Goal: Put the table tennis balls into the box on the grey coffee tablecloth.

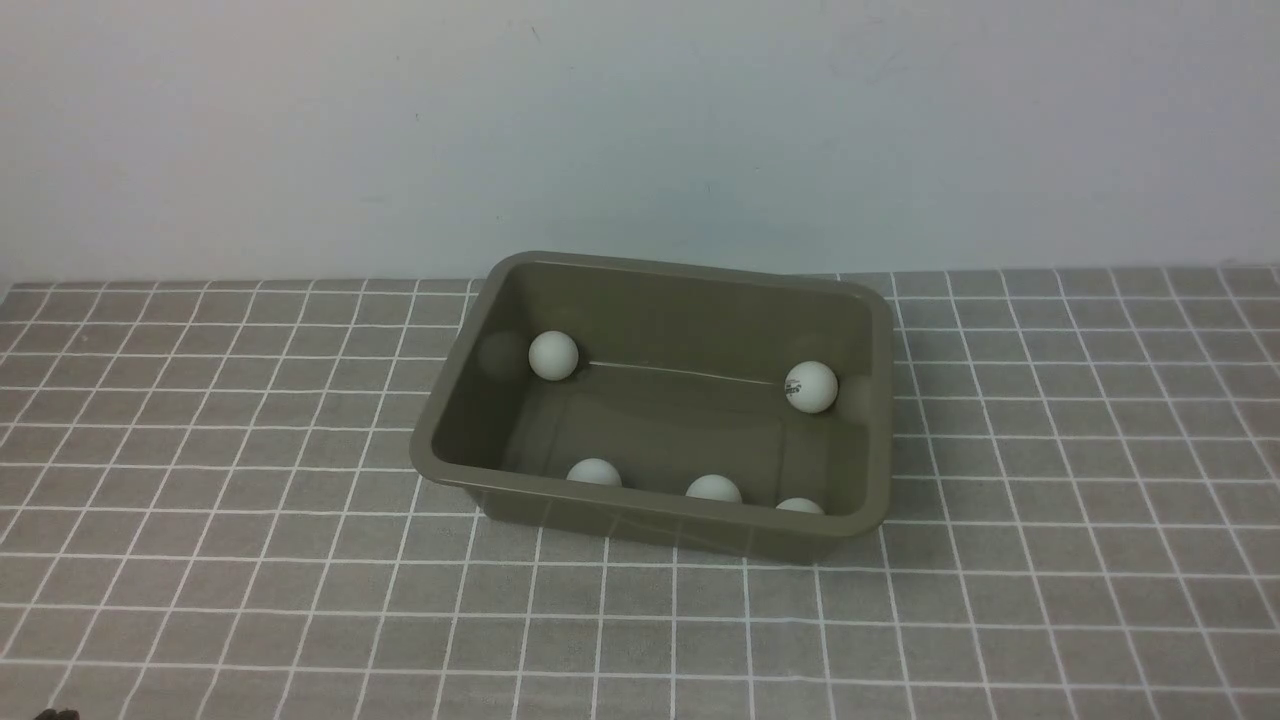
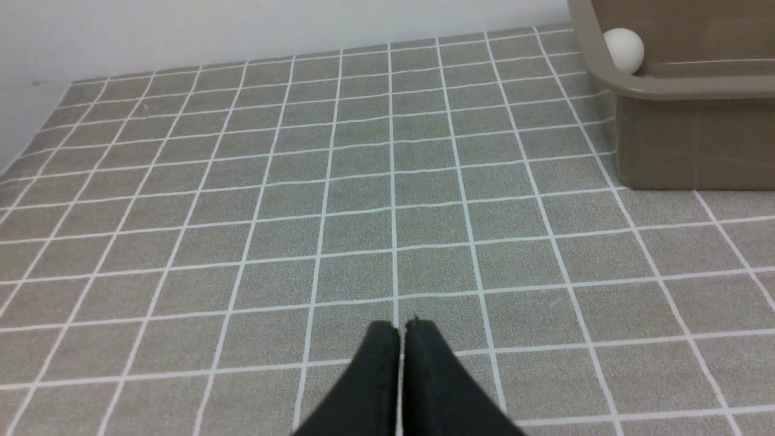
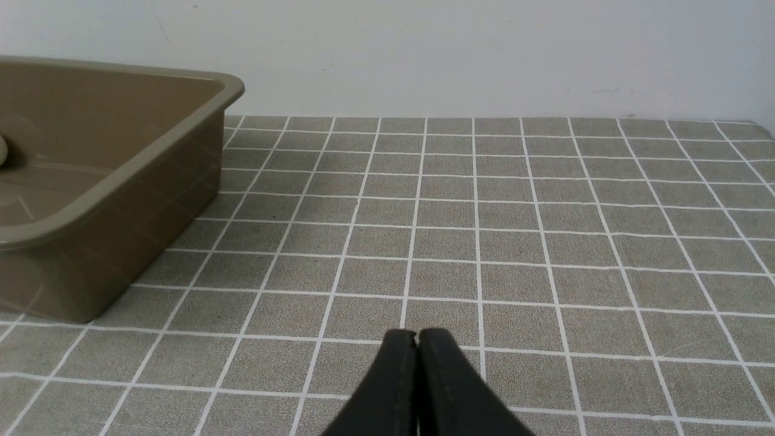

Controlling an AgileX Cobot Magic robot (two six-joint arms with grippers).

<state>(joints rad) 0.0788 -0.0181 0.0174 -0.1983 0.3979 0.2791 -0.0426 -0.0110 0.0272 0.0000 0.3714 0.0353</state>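
The olive-grey box (image 1: 880, 400) stands on the grey coffee tablecloth (image 1: 200, 450) in the front view. Several white table tennis balls lie inside it: one at the far left (image 1: 553, 355), one with a dark mark at the far right (image 1: 810, 387), and three along the near wall (image 1: 594, 472) (image 1: 713, 488) (image 1: 799, 506). My left gripper (image 2: 402, 327) is shut and empty over bare cloth, apart from the box (image 2: 678, 139); one ball (image 2: 623, 49) shows over its rim. My right gripper (image 3: 417, 336) is shut and empty, the box (image 3: 121, 200) off to its side.
A pale wall (image 1: 640, 130) rises behind the cloth's far edge. Neither arm shows in the front view, apart from a dark speck at the bottom left corner (image 1: 55, 714).
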